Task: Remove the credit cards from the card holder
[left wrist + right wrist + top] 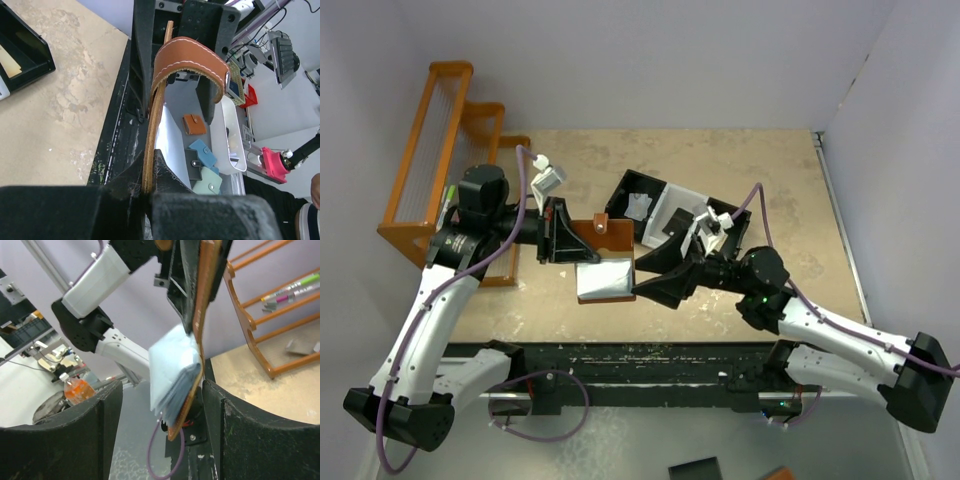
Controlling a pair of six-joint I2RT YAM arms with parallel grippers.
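Left gripper (560, 232) clamped on open card holder (607, 277), right gripper (162, 400) wide around it; tray (678, 203) holds white scrap (638, 207)

Orange rack (480, 120), black-and-white tray (675, 200)

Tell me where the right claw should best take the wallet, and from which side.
Probably the pale-lined free half of the wallet, pinched across its thin pocket stack. It extends edge-on from the shut left claw, between the fingers of the open right claw, so come straight in from the robot's right.
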